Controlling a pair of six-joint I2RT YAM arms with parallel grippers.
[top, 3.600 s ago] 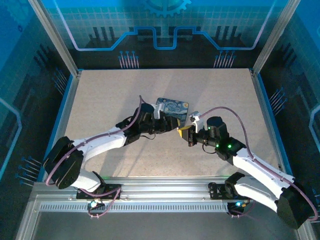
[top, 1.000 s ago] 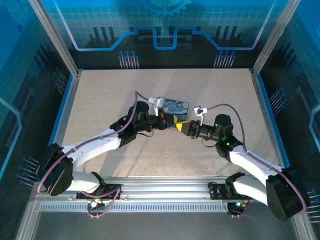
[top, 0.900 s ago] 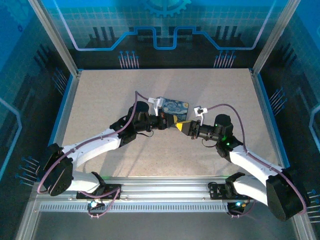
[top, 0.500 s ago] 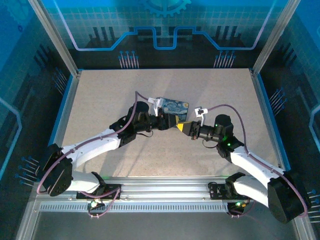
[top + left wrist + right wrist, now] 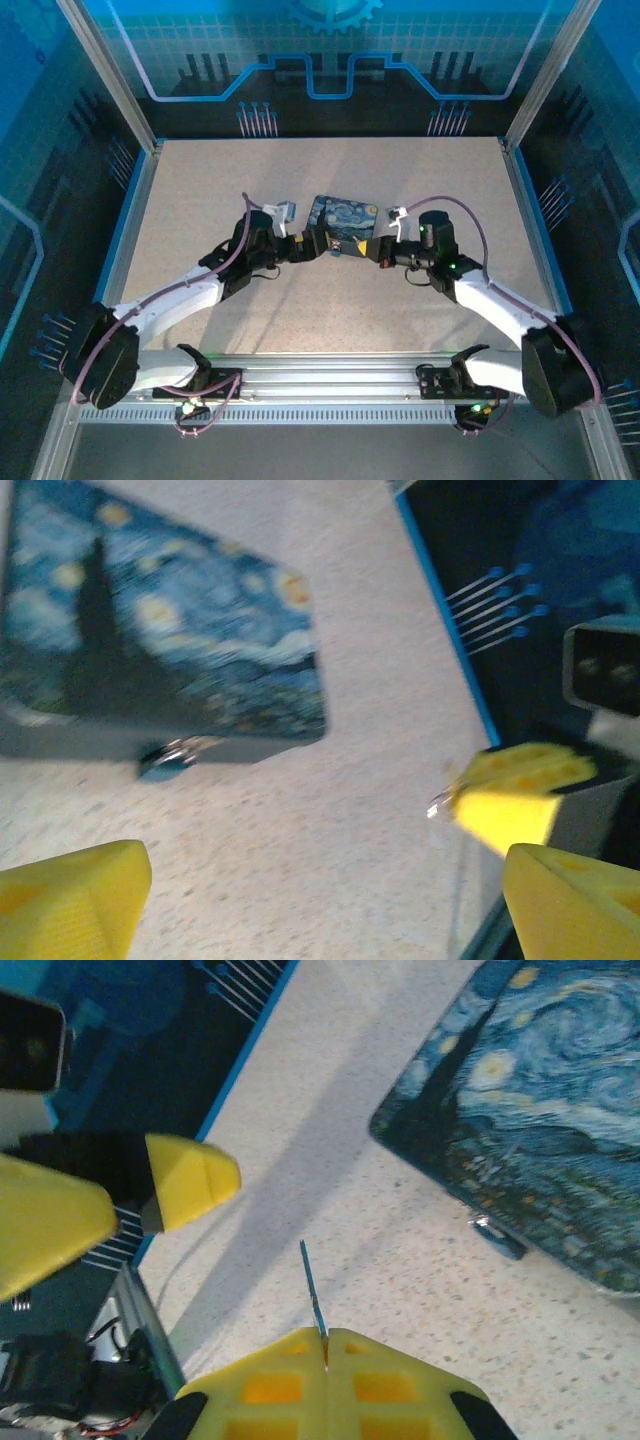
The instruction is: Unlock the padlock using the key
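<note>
The right gripper (image 5: pixel 325 1352) is clamped on the key (image 5: pixel 312 1295), a bare sliver. The left gripper (image 5: pixel 320 908) is spread wide and empty, its fingers cropped by the frame. The padlock (image 5: pixel 172 756), blurred, lies on the table (image 5: pixel 330 840) at the tin (image 5: pixel 150 650) edge, its details indistinct.

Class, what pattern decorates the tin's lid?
Blue with yellow swirls; the tin shows best from the right wrist.

Head of key (image 5: pixel 312 1295) is hiding in right gripper (image 5: pixel 325 1340) pinch, w/ padlock (image 5: pixel 172 757) blurring, partly under tin (image 5: pixel 150 650) edge.
</note>
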